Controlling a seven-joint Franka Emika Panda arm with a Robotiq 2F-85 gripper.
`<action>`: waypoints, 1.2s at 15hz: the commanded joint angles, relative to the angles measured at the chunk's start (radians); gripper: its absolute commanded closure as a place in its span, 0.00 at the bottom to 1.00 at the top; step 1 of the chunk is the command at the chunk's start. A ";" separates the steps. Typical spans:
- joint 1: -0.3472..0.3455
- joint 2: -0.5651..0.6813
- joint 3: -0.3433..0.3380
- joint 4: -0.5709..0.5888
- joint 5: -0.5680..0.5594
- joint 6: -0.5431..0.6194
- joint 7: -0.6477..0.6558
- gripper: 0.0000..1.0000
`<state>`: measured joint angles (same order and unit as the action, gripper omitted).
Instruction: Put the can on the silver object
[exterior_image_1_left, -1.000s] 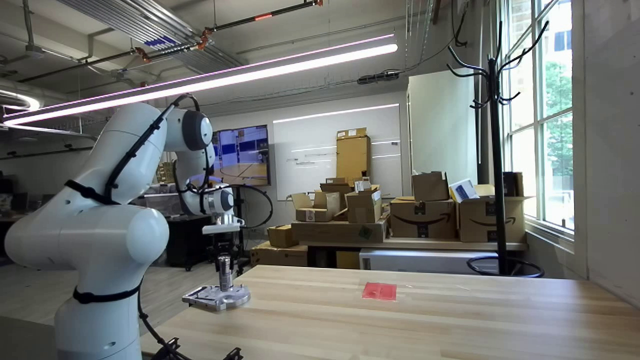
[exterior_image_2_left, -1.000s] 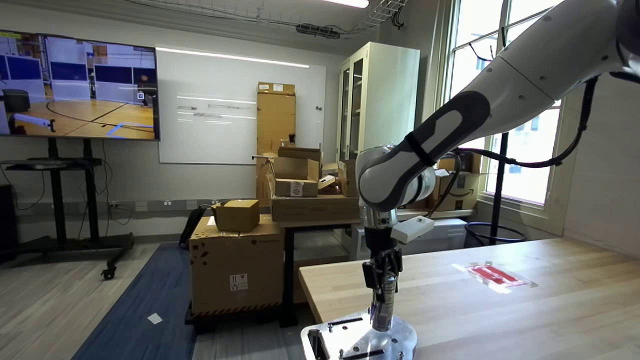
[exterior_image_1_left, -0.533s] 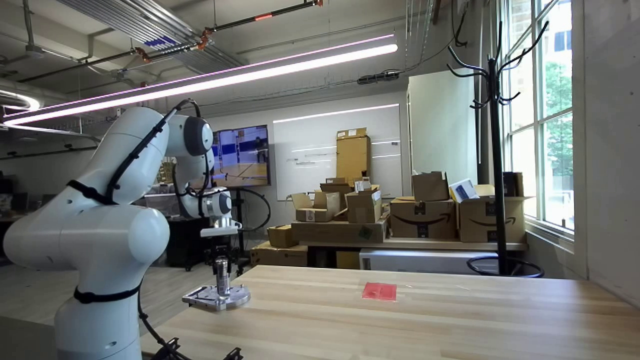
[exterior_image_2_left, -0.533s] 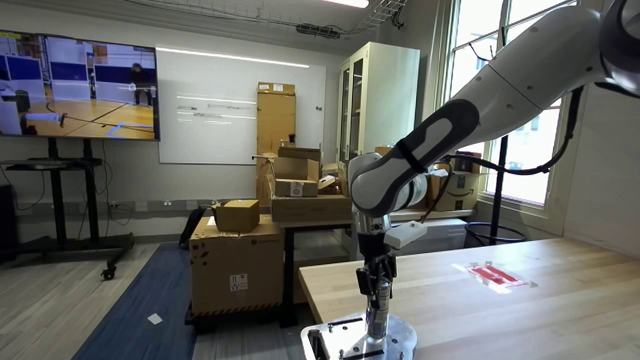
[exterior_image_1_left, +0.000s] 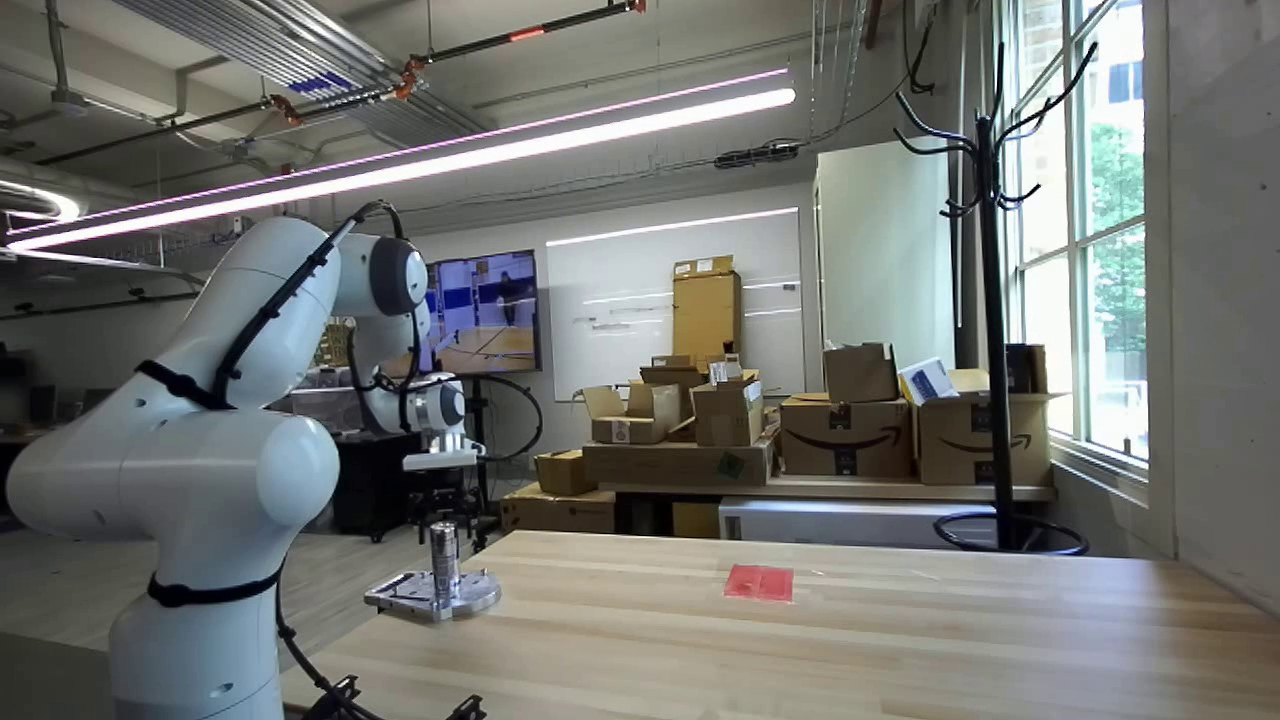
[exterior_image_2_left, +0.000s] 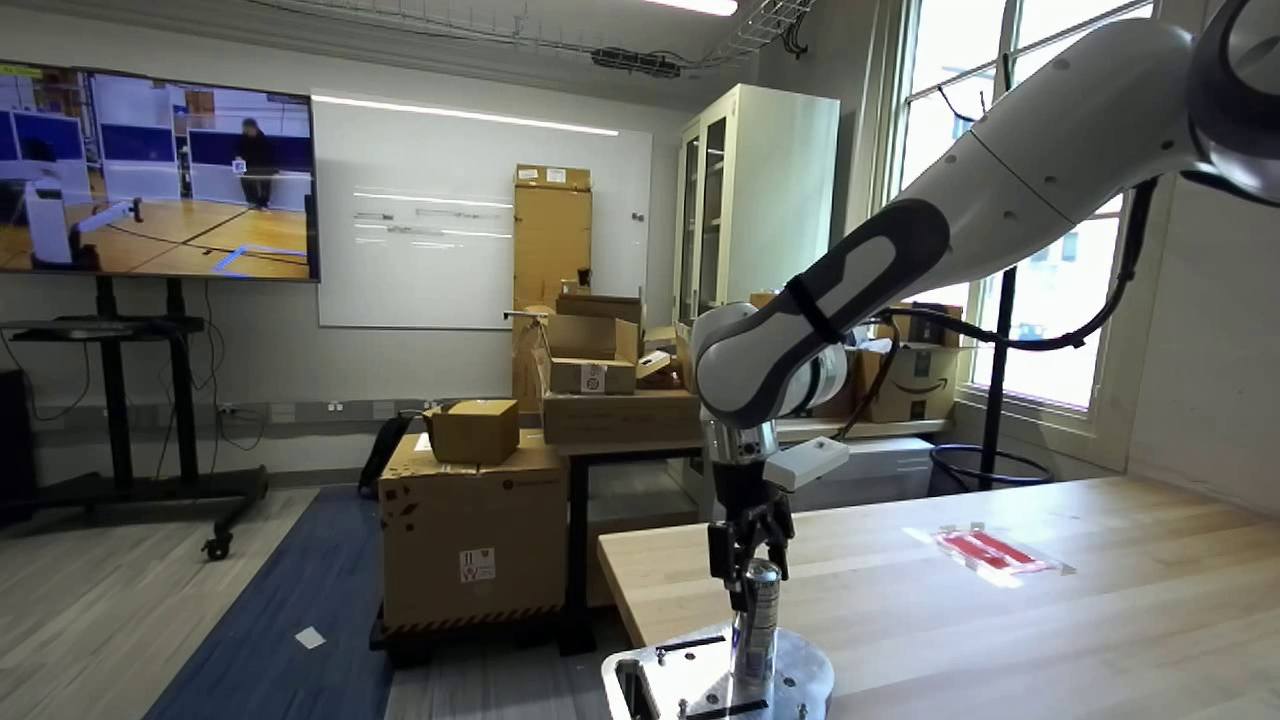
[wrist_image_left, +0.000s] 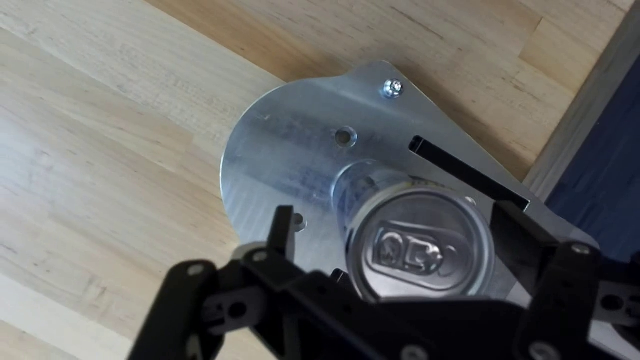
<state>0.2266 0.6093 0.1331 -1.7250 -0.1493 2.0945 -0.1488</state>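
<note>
Now the silver plate (wrist_image_left: 275, 145) lies beneath your gripper (wrist_image_left: 392, 220), and the can (wrist_image_left: 422, 250) stands upright on it, its long axis pointing up between your spread fingers (wrist_image_left: 283, 230), nearer the wrist view's right-hand one; backing straight up that axis looks safest.

1 whiteboard (exterior_image_1_left: 622, 285) behind cardboard boxes (exterior_image_1_left: 728, 417) — bright window (exterior_image_1_left: 1073, 260), probably foliage (exterior_image_1_left: 1117, 185) outside, blurred.

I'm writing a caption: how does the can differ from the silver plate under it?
The can is slim and upright; the silver plate is low and broad. The can is cylindrical; the silver plate's outline is irregular. The can has a pull tab on top; the silver plate has round holes. Both look silvery and shiny.
</note>
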 joint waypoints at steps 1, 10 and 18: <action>-0.007 -0.037 0.008 0.008 0.002 -0.049 -0.001 0.00; -0.125 -0.260 -0.012 -0.082 0.128 -0.045 -0.025 0.00; -0.280 -0.437 -0.130 -0.249 0.212 0.003 -0.062 0.00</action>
<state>-0.0127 0.2615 0.0248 -1.8764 0.0330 2.0661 -0.1722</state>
